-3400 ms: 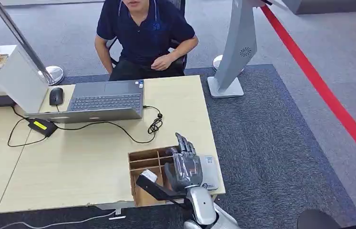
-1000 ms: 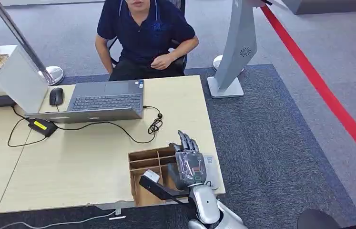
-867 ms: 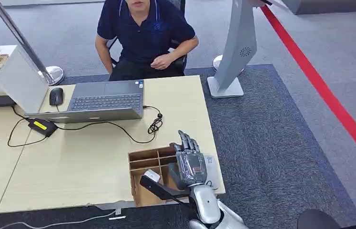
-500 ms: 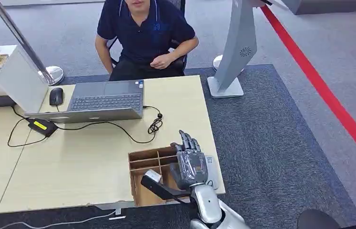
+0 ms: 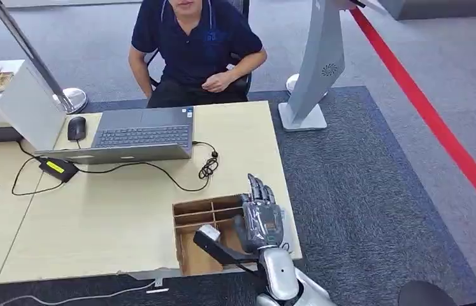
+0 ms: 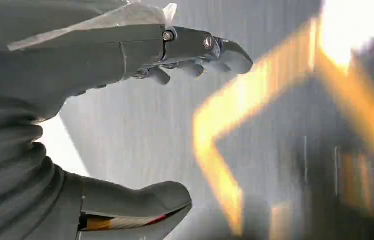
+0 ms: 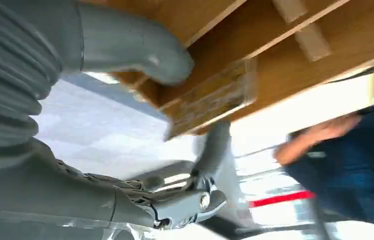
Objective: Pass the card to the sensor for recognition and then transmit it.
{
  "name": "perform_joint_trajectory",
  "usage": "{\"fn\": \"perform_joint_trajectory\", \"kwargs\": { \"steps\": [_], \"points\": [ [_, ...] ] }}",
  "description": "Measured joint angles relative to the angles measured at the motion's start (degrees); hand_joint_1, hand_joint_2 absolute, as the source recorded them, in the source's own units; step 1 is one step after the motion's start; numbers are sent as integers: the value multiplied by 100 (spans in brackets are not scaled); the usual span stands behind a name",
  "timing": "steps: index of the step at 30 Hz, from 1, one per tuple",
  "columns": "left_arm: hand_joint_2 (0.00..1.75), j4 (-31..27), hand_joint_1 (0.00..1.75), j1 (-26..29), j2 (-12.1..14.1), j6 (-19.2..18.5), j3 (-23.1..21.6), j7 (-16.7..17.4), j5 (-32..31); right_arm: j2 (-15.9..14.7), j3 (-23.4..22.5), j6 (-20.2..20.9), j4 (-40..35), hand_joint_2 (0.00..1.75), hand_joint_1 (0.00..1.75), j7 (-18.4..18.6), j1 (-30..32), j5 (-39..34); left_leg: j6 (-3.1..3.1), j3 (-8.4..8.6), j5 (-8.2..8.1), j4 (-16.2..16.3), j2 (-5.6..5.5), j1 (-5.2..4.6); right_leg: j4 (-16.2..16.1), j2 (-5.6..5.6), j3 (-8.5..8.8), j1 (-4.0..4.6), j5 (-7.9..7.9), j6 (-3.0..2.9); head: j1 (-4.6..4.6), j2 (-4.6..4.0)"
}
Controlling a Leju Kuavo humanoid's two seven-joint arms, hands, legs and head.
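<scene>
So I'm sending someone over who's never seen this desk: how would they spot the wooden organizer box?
On the light wooden desk, look at the near right corner. The wooden organizer box sits there, beside the robot's right hand, its open top split by dividers.

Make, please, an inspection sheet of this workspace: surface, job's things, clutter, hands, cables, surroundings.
Surface: light wooden table on dark carpet.
Job's things: card stands in the wooden box, close to the right hand's thumb; sensor not identified.
Clutter: laptop, mouse, white box.
Hands: right hand is over the wooden box's right side, and I cannot tell if it holds the card; left hand holds nothing, fingers apart from the thumb.
Cables: black adapter; cable coiled near the laptop.
Surroundings: seated person, grey stand, red floor line.
</scene>
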Motion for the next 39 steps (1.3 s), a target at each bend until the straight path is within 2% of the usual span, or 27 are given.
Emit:
{"fn": "perform_joint_trajectory", "kwargs": {
  "steps": [1,2,3,4,5,9,10,11,13,25,29,39],
  "points": [
    [175,0,0,-86,-238,840,-219,172,-1091,-33,-53,4,-75,175,105,98,77,38,5,-5,3,0,-2,-7,2,-2,3,-6,4,6,-7,0],
    [175,-2,0,-177,-485,1394,-450,312,-2039,-57,-99,18,-141,175,108,126,144,62,7,-11,4,0,-1,-8,4,-2,4,-9,8,12,-4,0],
    [175,-2,0,-271,-704,1665,-678,395,-2750,-87,-151,52,-221,175,108,126,185,83,10,-15,4,0,-2,-5,4,-2,5,-7,10,17,4,0],
    [175,-4,0,-340,-847,1689,-877,417,-3189,-105,-193,85,-278,175,101,124,209,94,11,-15,3,0,3,-4,3,4,7,-4,14,21,7,0],
    [175,-20,0,-388,-961,1689,-1058,408,-3332,-116,-234,112,-320,175,99,102,232,101,14,-12,1,0,19,-3,0,18,7,-4,17,25,7,0],
    [175,-26,0,-481,-1184,1689,-1494,296,-2938,-155,-374,109,-453,175,103,78,353,127,18,-9,-1,2,36,-9,-7,36,-2,-11,22,33,2,0],
    [175,-26,0,-489,-1210,1689,-1582,279,-2936,-162,-409,109,-477,175,124,78,372,134,22,-12,1,3,32,-9,-6,34,-3,-12,22,34,0,0],
    [175,-26,0,-509,-1230,1689,-1669,268,-2936,-171,-433,105,-495,175,108,78,380,142,22,-14,2,3,27,-9,-6,29,-3,-12,21,34,2,0],
    [175,-26,0,-544,-1304,1689,-1803,253,-2938,-186,-457,105,-534,175,101,78,392,158,22,-14,2,3,26,-6,-4,29,-2,-10,22,33,2,0],
    [175,-24,0,-618,-1409,1669,-2253,222,-2984,-251,-590,101,-654,175,96,78,481,160,20,-12,3,3,28,-1,-2,31,-3,-3,22,33,0,0],
    [175,-24,0,-625,-1431,1669,-2266,196,-3115,-271,-630,109,-713,175,89,78,504,184,21,-13,3,3,28,-1,-2,31,-2,-4,22,33,2,0],
    [175,-20,0,-661,-1481,1637,-2259,117,-3445,-319,-693,138,-842,175,84,78,510,276,21,-12,3,3,28,-2,-2,31,-2,-5,22,33,0,0]
  ]
}}
